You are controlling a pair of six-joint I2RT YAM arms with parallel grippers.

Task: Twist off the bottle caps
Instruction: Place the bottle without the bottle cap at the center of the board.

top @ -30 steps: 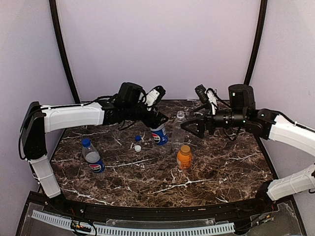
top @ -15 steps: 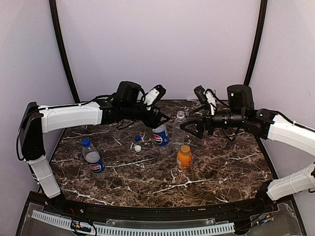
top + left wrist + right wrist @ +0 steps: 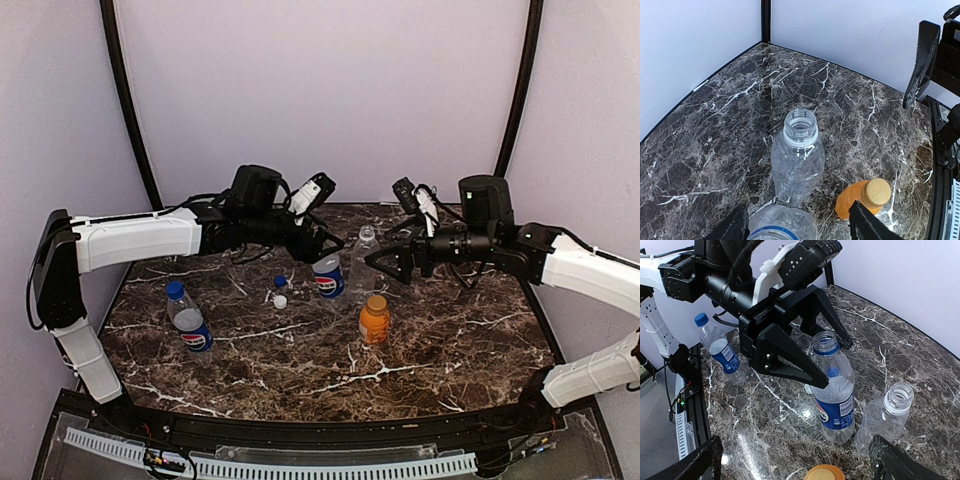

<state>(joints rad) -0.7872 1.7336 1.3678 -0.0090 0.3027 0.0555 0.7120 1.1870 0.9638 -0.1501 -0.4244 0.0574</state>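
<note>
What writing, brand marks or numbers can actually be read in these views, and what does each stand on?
No word or number reads clearly.
On the open blue-labelled bottle: a round red, white and blue emblem; the lettering is too blurred to read.
On the capped blue-labelled bottle: the same kind of emblem; the lettering is too small to read.
On the orange bottle and the clear bottle: no print visible.

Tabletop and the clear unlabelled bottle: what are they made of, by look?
Dark brown tabletop: polished marble or marble-print laminate, can't tell which; white veins, glossy glare. Clear unlabelled uncapped bottle: thin transparent plastic, probably PET; see-through, crinkled walls.
</note>
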